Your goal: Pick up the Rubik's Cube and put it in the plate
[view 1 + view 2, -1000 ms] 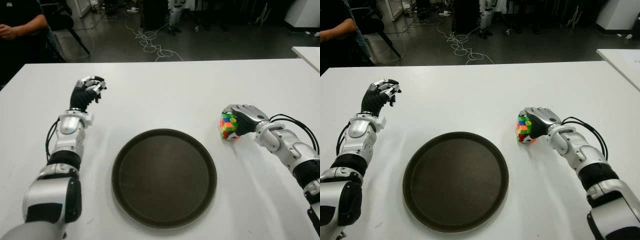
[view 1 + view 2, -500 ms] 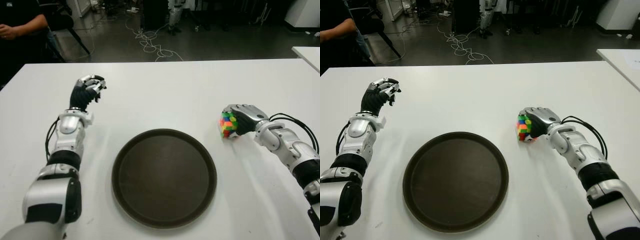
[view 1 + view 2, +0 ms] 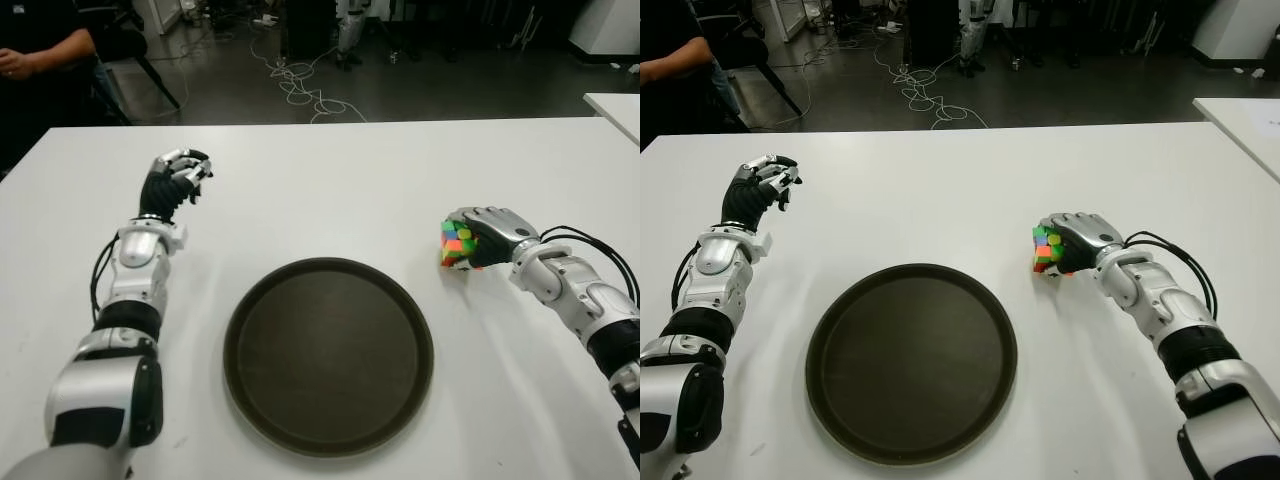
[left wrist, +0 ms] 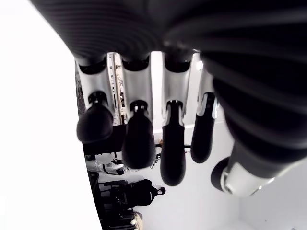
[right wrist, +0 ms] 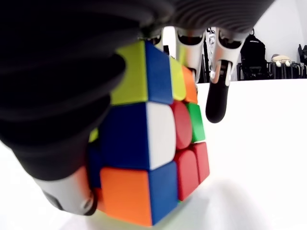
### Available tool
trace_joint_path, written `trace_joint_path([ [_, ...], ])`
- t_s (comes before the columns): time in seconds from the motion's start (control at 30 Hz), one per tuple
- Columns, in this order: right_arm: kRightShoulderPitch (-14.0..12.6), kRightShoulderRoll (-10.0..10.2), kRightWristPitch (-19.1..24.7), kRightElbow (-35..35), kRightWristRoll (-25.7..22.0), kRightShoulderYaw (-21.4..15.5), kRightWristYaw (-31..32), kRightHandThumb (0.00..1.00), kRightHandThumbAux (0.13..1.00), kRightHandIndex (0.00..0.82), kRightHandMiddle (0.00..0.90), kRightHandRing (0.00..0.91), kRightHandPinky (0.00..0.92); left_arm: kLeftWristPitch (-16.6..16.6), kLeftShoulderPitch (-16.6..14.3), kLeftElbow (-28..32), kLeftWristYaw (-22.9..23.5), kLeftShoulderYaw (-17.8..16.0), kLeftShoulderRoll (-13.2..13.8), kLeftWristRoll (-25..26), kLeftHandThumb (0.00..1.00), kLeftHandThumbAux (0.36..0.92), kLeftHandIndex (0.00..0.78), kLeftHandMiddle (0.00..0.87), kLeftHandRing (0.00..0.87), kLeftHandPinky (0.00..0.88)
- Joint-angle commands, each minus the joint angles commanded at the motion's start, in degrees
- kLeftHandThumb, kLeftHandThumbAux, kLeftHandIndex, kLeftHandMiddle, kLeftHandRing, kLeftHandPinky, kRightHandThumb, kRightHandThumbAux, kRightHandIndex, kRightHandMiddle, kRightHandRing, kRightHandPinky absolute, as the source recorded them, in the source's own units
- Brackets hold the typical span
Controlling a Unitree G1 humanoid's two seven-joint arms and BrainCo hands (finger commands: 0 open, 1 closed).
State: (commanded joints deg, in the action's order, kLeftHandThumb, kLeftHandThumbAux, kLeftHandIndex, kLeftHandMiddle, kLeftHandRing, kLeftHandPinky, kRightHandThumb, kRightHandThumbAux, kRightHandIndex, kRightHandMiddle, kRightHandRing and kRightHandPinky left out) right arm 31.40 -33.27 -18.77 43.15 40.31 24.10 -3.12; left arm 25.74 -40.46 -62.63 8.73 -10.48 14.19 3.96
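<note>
Clearly grasped by right hand (image 3: 488, 238), fingers wrapped over Rubik's Cube (image 3: 456, 243) beside plate (image 3: 328, 355) for carrying across; left hand (image 3: 176, 180) idle left of plate, curled, empty.

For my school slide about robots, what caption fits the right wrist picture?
The robot's right hand grips a colourful Rubik's Cube just above the white table.

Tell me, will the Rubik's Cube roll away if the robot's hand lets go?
Probably not: the Rubik's Cube has flat faces, so it should sit still. It looks stiff, keeping its shape inside the right hand. Its glossy stickers could be a bit slippery.
</note>
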Motion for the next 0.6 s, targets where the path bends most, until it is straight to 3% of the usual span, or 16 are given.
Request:
trace_joint_path([
  [0.6, -0.34, 0.69, -0.02, 0.01, -1.17, -1.22, -0.42, 0.688, 0.734, 0.424, 0.615, 0.616, 0.568, -0.23, 0.05, 0.11, -0.31, 0.23, 0.11, -0.33, 0.839, 0.665, 0.415, 0.562, 0.711, 0.753],
])
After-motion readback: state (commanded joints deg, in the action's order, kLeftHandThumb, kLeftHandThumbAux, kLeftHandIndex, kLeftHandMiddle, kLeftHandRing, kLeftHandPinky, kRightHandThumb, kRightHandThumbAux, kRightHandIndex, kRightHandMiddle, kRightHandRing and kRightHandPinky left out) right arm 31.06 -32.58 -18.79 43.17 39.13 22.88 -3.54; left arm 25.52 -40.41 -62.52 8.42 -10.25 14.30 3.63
